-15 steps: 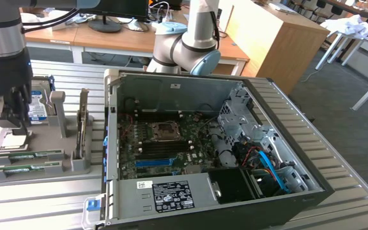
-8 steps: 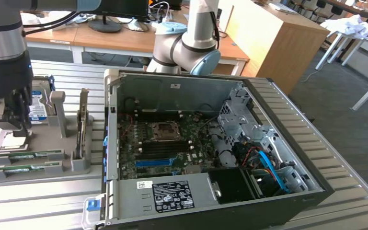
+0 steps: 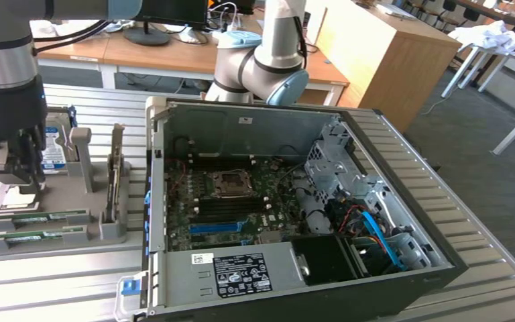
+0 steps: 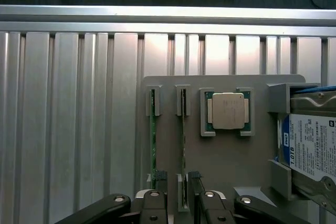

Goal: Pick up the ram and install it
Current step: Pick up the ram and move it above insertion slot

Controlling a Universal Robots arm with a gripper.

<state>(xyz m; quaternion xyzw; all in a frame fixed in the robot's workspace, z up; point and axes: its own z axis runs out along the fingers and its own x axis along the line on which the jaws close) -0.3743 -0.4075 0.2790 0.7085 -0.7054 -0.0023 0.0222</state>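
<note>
So, big stuff first: the slatted metal table carries the open computer case and, at the exterior view's left, a gray holder full of spare parts. The arm's claw hangs over that holder, well apart from the case. The ram sits on edge in the holder, between a second matching stick and the processor chip. The claw is partly open with nothing in it. Its fingertips stand either side of the ram's near end, and the neighbour stick is just outside one finger. My take on doing this bit well: come straight down and keep the ram centred in the gap so the outer finger doesn't clip the neighbour. Then pinch the flat faces and pull straight up so it doesn't jam in the holder. View-wise, the exterior one gives you the claw's height over the holder, plus the motherboard inside the case. The wrist one gives the edge-on line-up of fingers and stick, which I really can't judge from outside.
</note>
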